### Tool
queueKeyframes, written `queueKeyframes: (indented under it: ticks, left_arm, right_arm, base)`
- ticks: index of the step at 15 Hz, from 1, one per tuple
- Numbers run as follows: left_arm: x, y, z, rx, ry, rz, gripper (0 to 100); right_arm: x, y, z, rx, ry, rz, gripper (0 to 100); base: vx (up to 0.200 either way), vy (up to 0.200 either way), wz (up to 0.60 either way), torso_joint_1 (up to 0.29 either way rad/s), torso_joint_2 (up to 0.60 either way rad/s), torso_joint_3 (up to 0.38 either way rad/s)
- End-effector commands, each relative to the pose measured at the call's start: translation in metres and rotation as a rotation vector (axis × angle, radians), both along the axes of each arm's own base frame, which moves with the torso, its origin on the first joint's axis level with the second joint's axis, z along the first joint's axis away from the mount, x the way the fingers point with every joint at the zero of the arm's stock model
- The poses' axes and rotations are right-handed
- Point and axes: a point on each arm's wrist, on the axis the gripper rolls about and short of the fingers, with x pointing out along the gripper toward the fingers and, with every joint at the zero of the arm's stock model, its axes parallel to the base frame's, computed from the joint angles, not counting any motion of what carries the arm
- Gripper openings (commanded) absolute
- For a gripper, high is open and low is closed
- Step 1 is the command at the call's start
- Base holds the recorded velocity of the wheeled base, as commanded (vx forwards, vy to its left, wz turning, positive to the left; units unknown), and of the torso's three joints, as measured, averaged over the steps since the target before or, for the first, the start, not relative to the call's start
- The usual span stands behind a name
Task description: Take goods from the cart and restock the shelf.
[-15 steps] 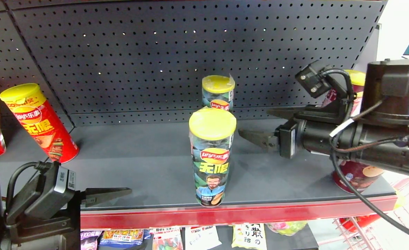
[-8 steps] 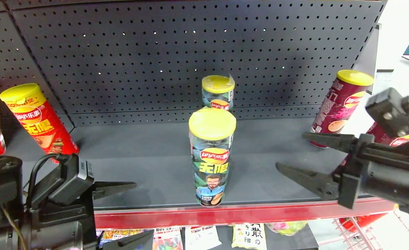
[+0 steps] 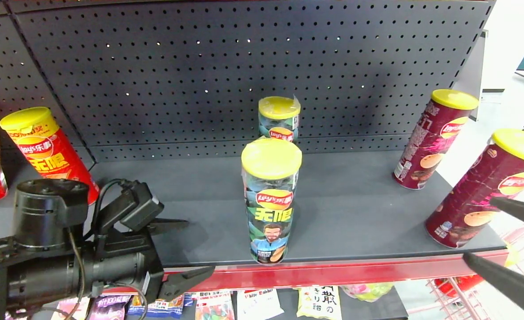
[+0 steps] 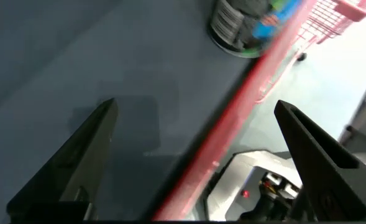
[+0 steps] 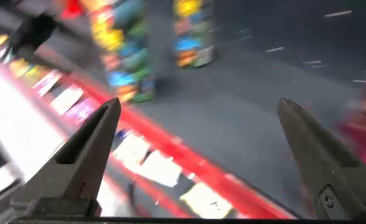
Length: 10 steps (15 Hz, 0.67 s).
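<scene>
The right gripper (image 3: 509, 243) backs off the shelf (image 3: 355, 209) as the left gripper (image 3: 183, 250) moves in; both jaws gape empty, ready to fetch.

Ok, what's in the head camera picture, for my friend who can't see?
Five yellow-lidded chip cans stand on a dark shelf: a green can up front, a second green can behind it, a red can left, two maroon cans right. The left gripper and right gripper are open and empty near the front edge.
</scene>
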Motion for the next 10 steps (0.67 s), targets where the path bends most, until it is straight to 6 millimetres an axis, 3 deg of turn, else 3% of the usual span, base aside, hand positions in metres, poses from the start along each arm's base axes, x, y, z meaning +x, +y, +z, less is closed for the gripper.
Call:
queueKeyframes:
  ticks: [1,6,10]
  left_arm:
    - [0.019,-0.012,-0.007,0.020,0.030,-0.006,100]
    - [0.038,-0.024,-0.011,0.033,0.031,-0.005,100]
    - [0.048,-0.033,-0.012,0.035,0.030,-0.016,100]
  right_arm:
    - [-0.020,-0.023,0.005,0.053,-0.077,-0.131,100]
    - [-0.049,-0.044,-0.003,0.132,-0.064,-0.326,100]
    - [-0.050,-0.045,-0.004,0.135,-0.069,-0.357,100]
  base:
    - [0.000,0.000,0.00,0.000,0.00,0.000]
    - [0.000,0.000,0.00,0.000,0.00,0.000]
    - [0.000,0.000,0.00,0.000,0.00,0.000]
